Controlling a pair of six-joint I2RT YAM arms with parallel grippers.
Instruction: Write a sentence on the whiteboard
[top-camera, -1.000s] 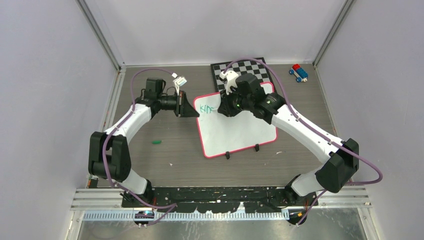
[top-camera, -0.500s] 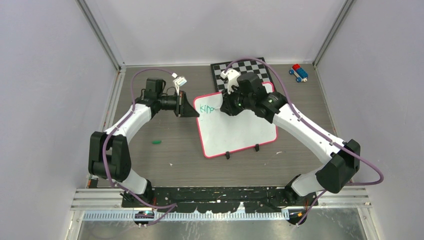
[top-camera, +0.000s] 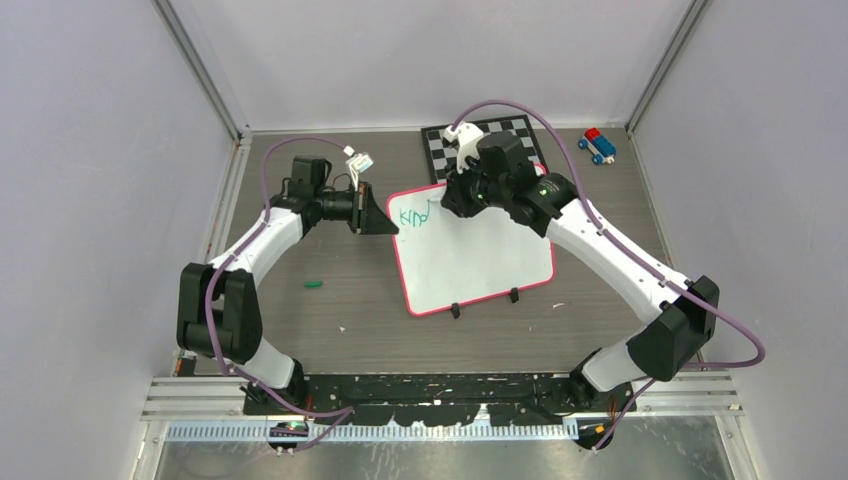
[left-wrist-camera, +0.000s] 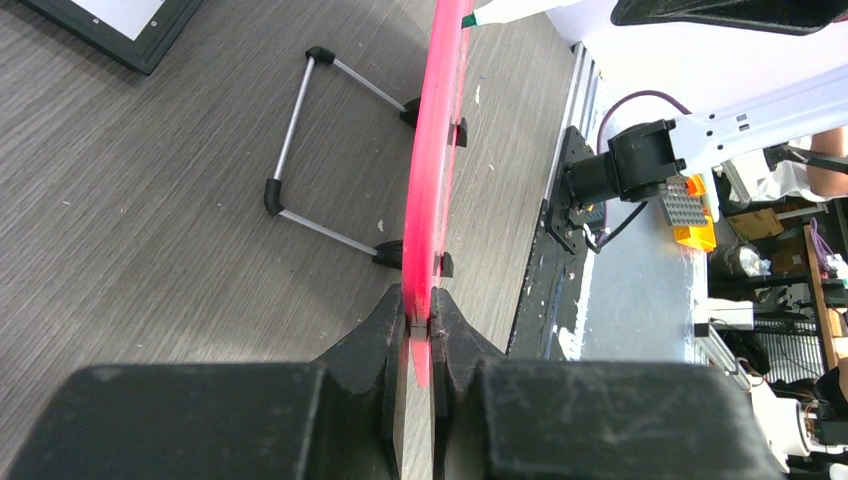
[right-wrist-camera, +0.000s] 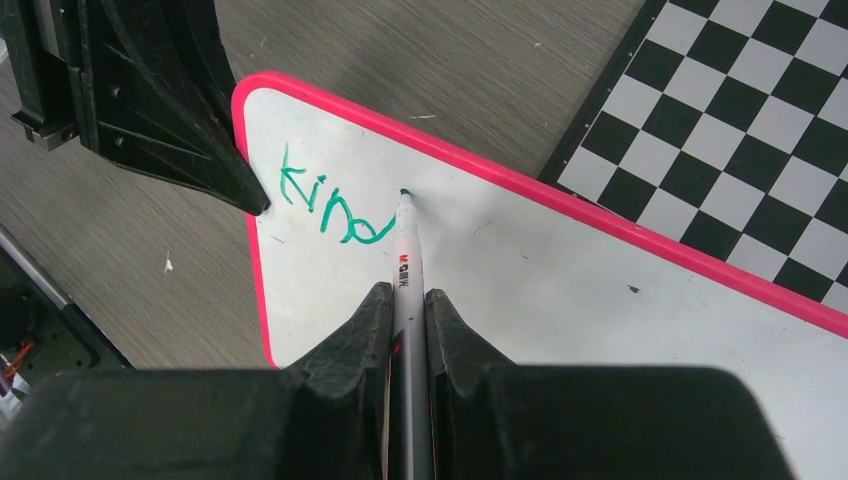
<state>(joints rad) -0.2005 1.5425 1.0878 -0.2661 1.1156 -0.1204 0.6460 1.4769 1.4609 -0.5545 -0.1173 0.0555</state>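
From above, we see the green lettering (top-camera: 413, 217) in the whiteboard's (top-camera: 480, 270) far left corner longer than a second ago, so the sentence is barely begun. The board sits mid-bench (top-camera: 330, 330), on grey woodgrain with pale walls around.

Left wrist: the left fingers (left-wrist-camera: 385, 330) clamp its pink frame.

Right wrist: the right fingers (right-wrist-camera: 365, 330) pinch the marker (right-wrist-camera: 405, 260), its tip beside the letters.

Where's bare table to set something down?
Widest: the table strip between the feet of the whiteboard and the arm bases. Also left of the whiteboard around the green cap, and far right, nearer than the toy blocks. Crowded along the whiteboard's far edge: left gripper clamps its corner, right gripper holds the marker there, chequered board behind.
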